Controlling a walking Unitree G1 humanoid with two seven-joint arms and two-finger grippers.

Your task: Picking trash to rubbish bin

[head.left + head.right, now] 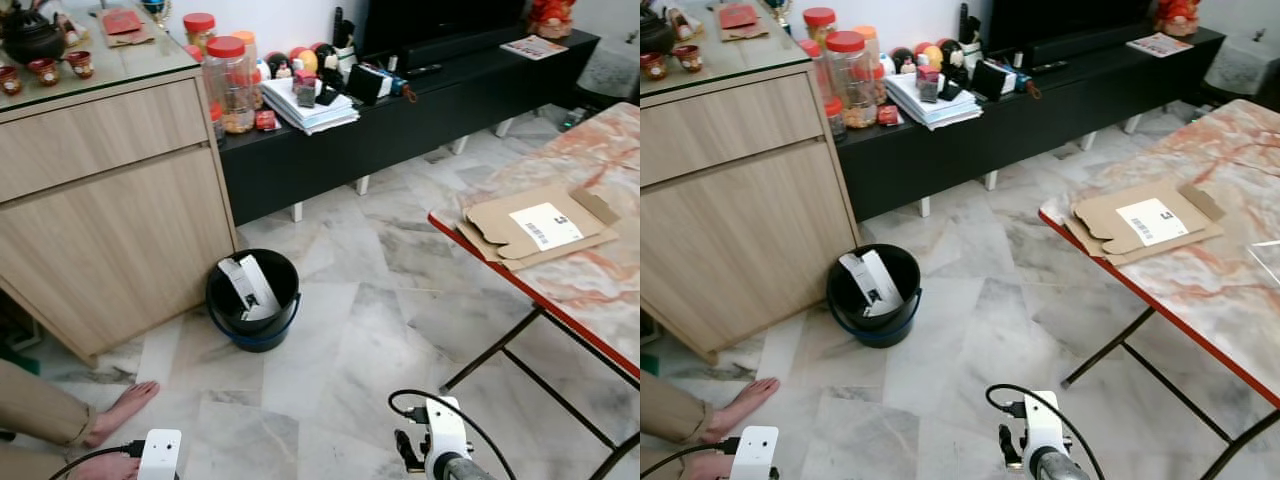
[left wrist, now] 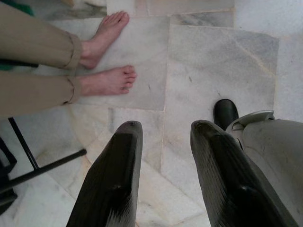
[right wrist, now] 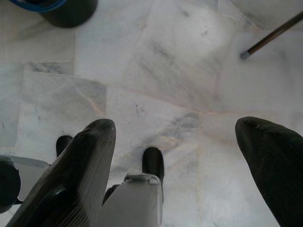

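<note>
— So, where is the rubbish bin (image 1: 253, 300)?
— On the marble floor (image 1: 360, 330), just beside the wooden cabinet (image 1: 110, 210). It is black with a blue handle, and a white carton (image 1: 248, 285) stands tilted inside it.
— And the trash?
— A flattened cardboard box (image 1: 535, 228) with a white label lies on the table (image 1: 600, 290), near its red edge, well apart from the bin.
— The arms?
— Both hang low. The left pincer (image 2: 163, 165) points at the floor with its fingers apart, nothing between them; a person's bare feet (image 2: 106, 61) are nearby. The right pincer (image 3: 189, 161) is spread wide over bare tile, also empty.
</note>
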